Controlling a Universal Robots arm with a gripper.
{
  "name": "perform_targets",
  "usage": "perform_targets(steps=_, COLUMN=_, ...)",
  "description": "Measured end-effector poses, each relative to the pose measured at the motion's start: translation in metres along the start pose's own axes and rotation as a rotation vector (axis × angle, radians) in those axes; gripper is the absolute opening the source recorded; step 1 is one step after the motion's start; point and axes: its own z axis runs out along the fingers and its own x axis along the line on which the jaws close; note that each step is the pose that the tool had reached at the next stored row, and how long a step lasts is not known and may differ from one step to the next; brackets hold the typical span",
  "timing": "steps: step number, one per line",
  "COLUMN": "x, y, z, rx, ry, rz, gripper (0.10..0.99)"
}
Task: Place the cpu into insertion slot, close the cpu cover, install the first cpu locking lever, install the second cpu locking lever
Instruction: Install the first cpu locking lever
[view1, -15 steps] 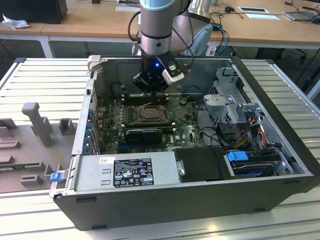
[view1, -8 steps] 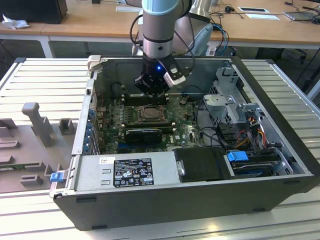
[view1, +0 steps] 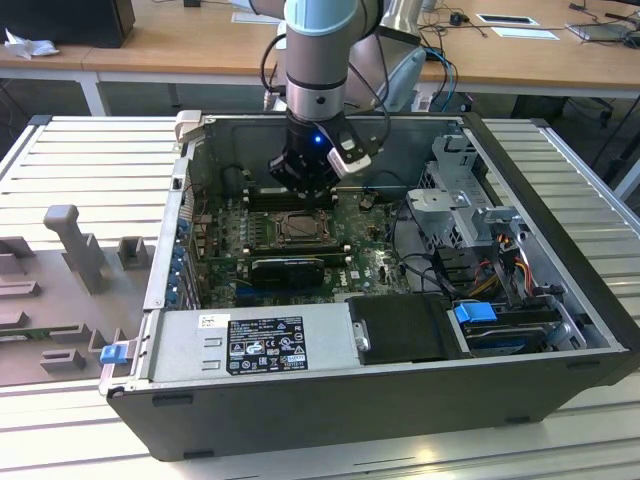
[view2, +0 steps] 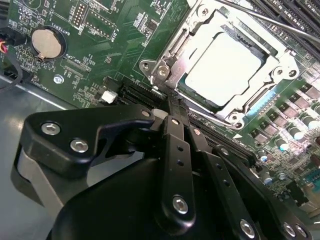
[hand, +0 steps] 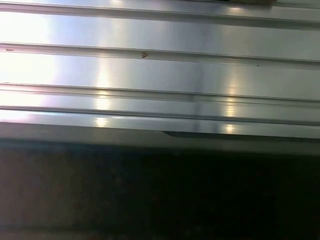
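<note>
Second wrist view: the cpu (view2: 222, 67), pale face up, sits in the insertion slot (view2: 172, 85) with the cpu cover (view2: 280, 67) lowered around it. The end effector (view2: 172, 107), fingers clenched together and holding nothing, hangs just beside the socket's edge. A coin cell (view2: 47, 42) sits on the green motherboard (view2: 120, 50); its white lettering is unreadable.

We see a counter (view1: 90, 150) of pale ribbed metal slats running across the exterior view, catching soft overhead light. Behind it stands a long wooden desk (view1: 180, 45) with white legs, carrying a dark box (view1: 65, 20) at the exterior view's left and papers (view1: 525, 32) and cables at its right. Grey moulded fixtures (view1: 70, 250) sit on the counter. In the first wrist view, bright glare streaks the metal slats (hand: 160, 70).
</note>
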Motion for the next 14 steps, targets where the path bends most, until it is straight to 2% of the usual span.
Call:
perform_targets(steps=1, x=0.0000, y=0.0000, z=0.0002, rx=0.005, ry=0.0001, rz=0.000, gripper=0.102)
perform_targets(steps=2, x=-0.0003, y=-0.0001, z=0.0017, rx=0.023, ry=0.0009, rz=0.000, gripper=0.102)
perform_targets(steps=3, x=-0.0007, y=0.0001, z=0.0040, rx=0.026, ry=0.0015, rz=0.000, gripper=0.102)
perform_targets(steps=4, x=-0.0008, y=0.0003, z=0.0042, rx=0.016, ry=0.0008, rz=0.000, gripper=0.102)
perform_targets(steps=5, x=-0.0008, y=0.0005, z=0.0036, rx=0.015, ry=0.0004, rz=0.000, gripper=0.102)
perform_targets(steps=10, x=-0.0011, y=0.0010, z=-0.0134, rx=0.015, ry=0.0007, rz=0.000, gripper=0.102)
perform_targets(steps=14, x=-0.0012, y=0.0005, z=-0.0135, rx=0.015, ry=0.0008, rz=0.000, gripper=0.102)
